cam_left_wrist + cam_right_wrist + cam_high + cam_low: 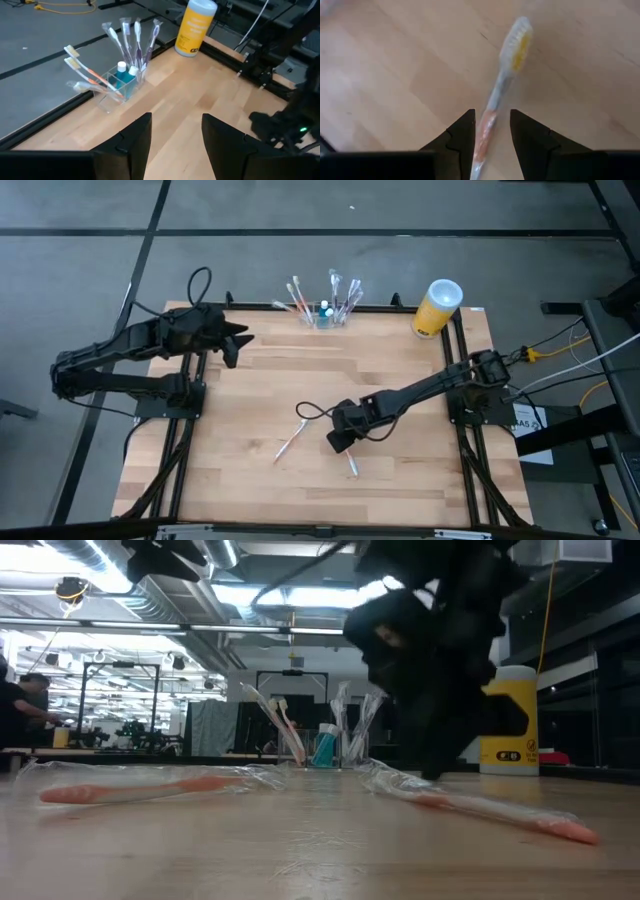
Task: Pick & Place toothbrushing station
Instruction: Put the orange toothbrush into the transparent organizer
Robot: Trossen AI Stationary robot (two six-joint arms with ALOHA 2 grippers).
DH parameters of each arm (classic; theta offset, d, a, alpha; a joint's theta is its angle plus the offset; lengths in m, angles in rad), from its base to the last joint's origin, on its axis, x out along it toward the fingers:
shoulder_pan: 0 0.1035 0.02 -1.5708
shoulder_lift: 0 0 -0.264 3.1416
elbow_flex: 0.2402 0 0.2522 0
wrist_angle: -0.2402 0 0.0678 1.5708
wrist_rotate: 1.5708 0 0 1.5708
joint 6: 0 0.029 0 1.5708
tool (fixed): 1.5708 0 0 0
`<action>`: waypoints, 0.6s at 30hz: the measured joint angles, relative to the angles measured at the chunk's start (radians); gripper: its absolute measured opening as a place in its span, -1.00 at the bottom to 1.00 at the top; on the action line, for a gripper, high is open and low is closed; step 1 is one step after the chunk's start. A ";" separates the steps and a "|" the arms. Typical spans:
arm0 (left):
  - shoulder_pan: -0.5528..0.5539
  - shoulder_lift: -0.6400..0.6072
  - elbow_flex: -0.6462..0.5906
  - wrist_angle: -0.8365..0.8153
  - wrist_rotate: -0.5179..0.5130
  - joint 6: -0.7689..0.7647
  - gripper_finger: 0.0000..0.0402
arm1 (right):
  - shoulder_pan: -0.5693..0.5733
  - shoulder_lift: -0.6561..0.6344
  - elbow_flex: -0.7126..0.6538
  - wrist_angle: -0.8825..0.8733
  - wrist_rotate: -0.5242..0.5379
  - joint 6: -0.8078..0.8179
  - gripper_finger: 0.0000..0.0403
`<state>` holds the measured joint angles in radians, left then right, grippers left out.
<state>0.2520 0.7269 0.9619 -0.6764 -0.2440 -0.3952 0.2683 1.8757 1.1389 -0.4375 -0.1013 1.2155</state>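
I'm watching the left gripper point(243, 340) hovering with its fingers apart and nothing between them, left of the toothbrushing station point(323, 315), which is sitting at the table's point(400, 480) far edge holding upright toothbrushes. In front of the station, toward the near edge, a wrapped toothbrush point(288, 441) is lying loose. Just right of it, my right gripper point(338, 442) is sitting low, fingers parted on either side of a second toothbrush point(502, 85), not clamping it. Right of the station a yellow bottle point(437, 307) is standing.
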 joint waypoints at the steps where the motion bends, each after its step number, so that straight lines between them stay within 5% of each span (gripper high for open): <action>1: -0.003 -0.005 0.000 0.002 0.000 -0.005 -0.16 | 0.000 0.013 0.000 0.010 0.000 -0.001 -0.38; 5: -0.004 -0.032 0.000 0.000 0.000 -0.026 -0.17 | -0.001 0.056 0.002 0.050 -0.021 -0.024 -0.47; 10: -0.003 -0.063 0.000 -0.048 0.001 -0.054 -0.19 | -0.006 0.066 0.001 0.153 -0.022 -0.082 -0.94; 18: -0.003 -0.065 -0.008 -0.222 0.036 -0.152 -0.17 | -0.053 -0.091 0.000 0.261 0.098 -0.132 -0.99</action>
<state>0.2485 0.6618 0.9541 -0.8986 -0.2079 -0.5473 0.2156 1.7851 1.1393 -0.1767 -0.0028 1.0832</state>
